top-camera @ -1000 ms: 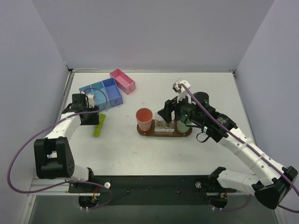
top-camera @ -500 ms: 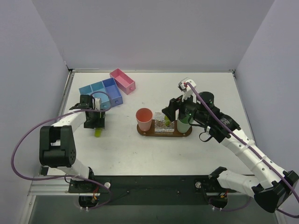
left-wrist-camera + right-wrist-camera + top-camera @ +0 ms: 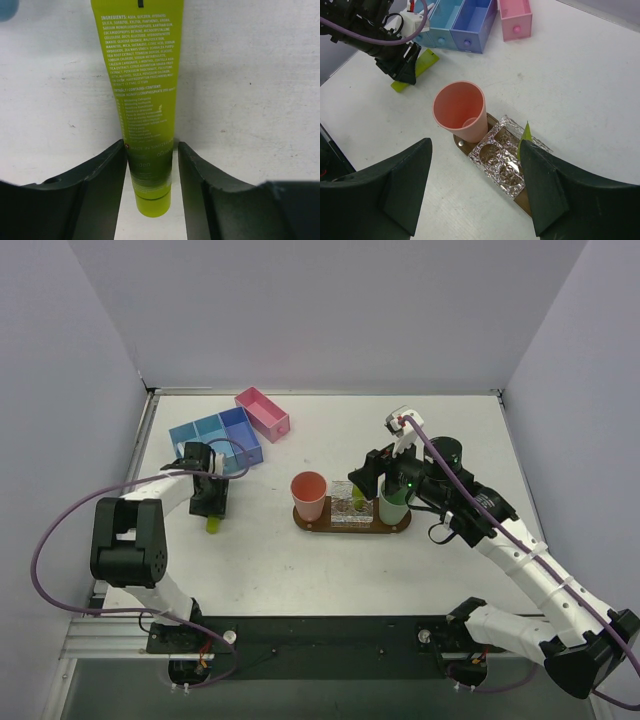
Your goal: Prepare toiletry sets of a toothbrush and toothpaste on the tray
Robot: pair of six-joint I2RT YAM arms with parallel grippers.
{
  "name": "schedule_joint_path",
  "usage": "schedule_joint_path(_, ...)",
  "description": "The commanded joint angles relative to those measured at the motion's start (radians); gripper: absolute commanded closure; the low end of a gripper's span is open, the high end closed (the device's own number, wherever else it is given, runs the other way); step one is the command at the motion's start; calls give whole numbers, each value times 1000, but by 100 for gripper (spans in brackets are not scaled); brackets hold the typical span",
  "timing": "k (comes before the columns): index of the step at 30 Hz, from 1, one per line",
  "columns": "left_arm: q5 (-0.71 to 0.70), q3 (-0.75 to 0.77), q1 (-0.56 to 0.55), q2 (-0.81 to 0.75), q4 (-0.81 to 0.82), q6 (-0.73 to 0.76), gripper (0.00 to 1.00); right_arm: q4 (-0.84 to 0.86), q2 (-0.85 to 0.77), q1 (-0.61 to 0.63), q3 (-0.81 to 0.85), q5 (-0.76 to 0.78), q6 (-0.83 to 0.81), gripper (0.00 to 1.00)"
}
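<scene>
The toothpaste (image 3: 145, 90) label reads "INGREDIENTS: AQUA, GLYCERIN, HYDRATED SILICA".

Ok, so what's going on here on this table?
The left end effector is down on the table, its open jaws straddling a flat yellow-green toothpaste tube, not yet clamped. The right end effector hovers open over the dark brown wooden tray, which carries a salmon-pink cup and where a second yellow-green tube pokes up.

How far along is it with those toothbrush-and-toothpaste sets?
One yellow-green toothpaste tube is already at the dark brown wooden tray, beside the open right gripper. In hand: the left gripper straddles the second yellow-green tube, lying on the white table. Left: carrying it over and adding toothbrushes, which I cannot see anywhere.
</scene>
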Motion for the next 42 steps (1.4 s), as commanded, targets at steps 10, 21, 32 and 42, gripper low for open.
schedule_joint_path(10,-59,55,-54,21,-32,10,60,47,-32,-8,-1,-19,8,34)
schedule_joint_path(21,-159,-24,-196,-190,14,60,63,1,-55,-8,22,25,5,34)
schedule_joint_path(32,-179,-145,-422,-564,125,160,63,-77,29,4,132,11,31,36)
schedule_joint_path(42,108,-236,-473,-890,263,194,63,-181,206,55,348,-110,88,39)
